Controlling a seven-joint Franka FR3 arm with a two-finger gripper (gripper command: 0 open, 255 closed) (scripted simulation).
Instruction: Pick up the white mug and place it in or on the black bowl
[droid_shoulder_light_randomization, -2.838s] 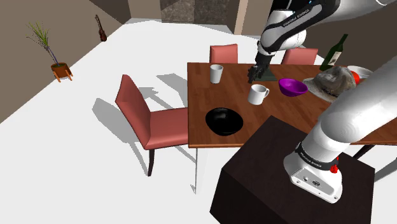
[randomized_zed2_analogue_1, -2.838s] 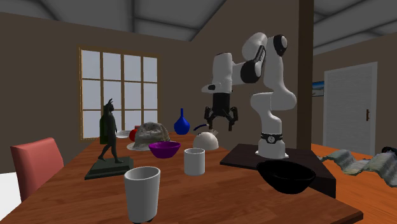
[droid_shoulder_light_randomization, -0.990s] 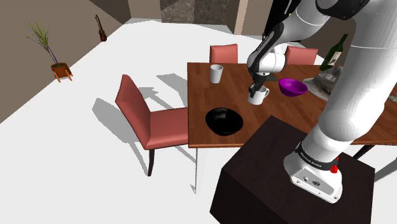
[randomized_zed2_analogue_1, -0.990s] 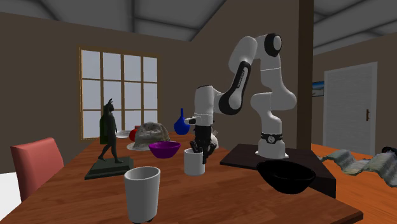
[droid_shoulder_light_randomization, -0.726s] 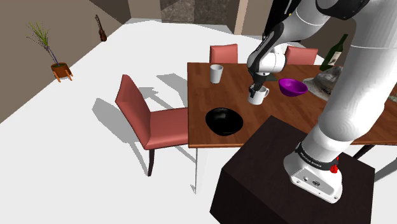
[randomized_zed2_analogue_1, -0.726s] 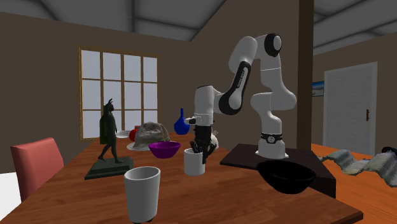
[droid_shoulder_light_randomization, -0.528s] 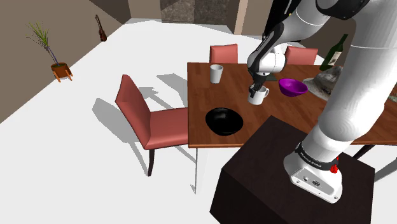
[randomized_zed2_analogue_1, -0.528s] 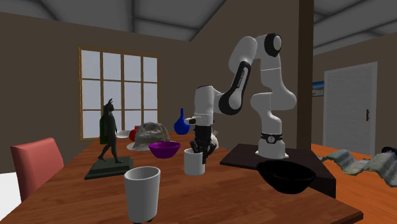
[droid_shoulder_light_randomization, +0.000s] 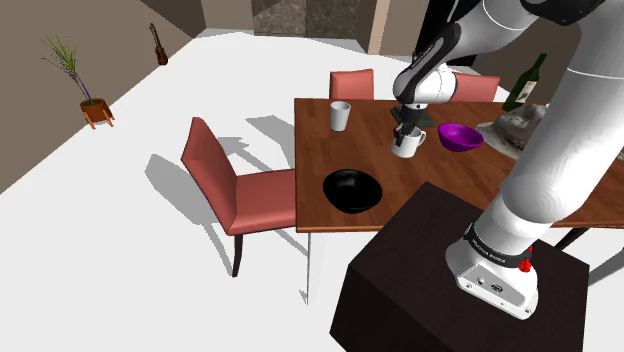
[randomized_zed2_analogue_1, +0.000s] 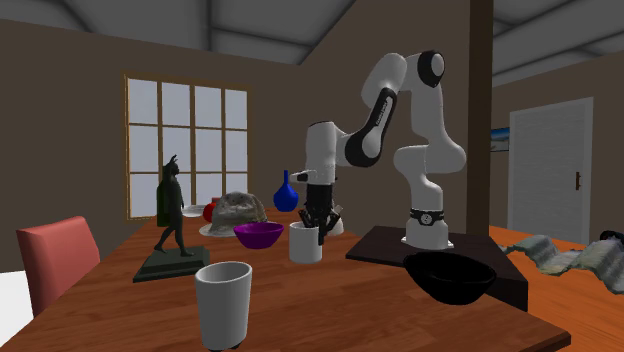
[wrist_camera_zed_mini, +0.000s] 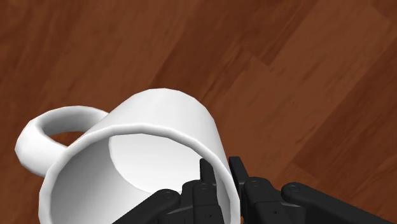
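Clamping the empty white mug (wrist_camera_zed_mini: 167, 118) by its wall between both jaws, the gripper (wrist_camera_zed_mini: 219, 167) hides some rim; the black bowl (droid_shoulder_light_randomization: 352, 190) sits empty.

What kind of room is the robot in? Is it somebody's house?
Most likely a dining room in a house: a long brown wooden table, red padded chairs drawn up to it, and a tall many-paned window in the wall behind.
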